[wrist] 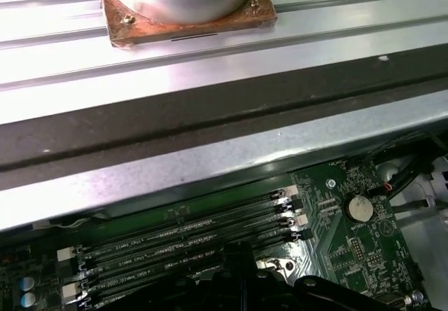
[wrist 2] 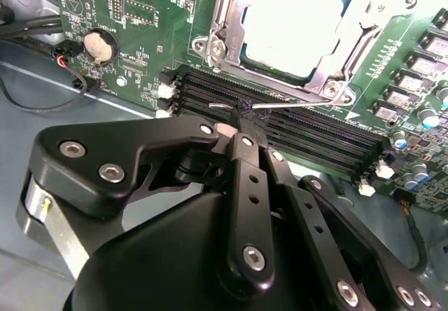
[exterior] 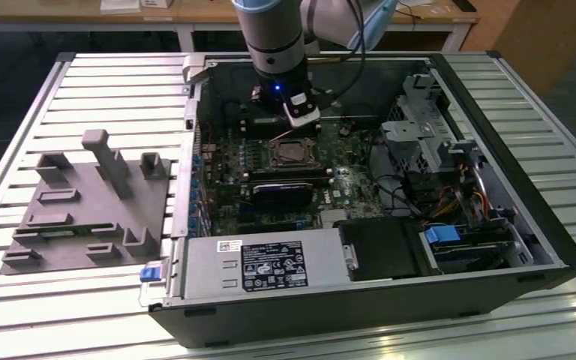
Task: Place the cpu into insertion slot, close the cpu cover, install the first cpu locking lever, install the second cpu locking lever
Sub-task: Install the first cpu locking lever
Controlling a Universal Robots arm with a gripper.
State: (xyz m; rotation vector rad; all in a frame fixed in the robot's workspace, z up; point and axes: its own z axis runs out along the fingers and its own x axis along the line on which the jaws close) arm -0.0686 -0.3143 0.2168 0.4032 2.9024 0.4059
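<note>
Underneath, one slatted aluminium table (exterior: pixel 88 82) is seen bearing one open computer case (exterior: pixel 488 247) and, to the exterior view's left, one grey fixture (exterior: pixel 88 202); wooden desks (exterior: pixel 208 15) are ranged behind. One cpu (wrist 2: pixel 294 24) is seated in the insertion slot (wrist 2: pixel 322 83), and one cpu cover (wrist 2: pixel 225 18) is laid flat around it. Four memory slots (wrist 2: pixel 315 132) and one coin cell (wrist 2: pixel 98 45) are counted in the second wrist view. The gripper (wrist 2: pixel 240 117) is held with fingers pressed together, their tip touching a thin wire locking lever (wrist 2: pixel 294 102) beside the slot.
</note>
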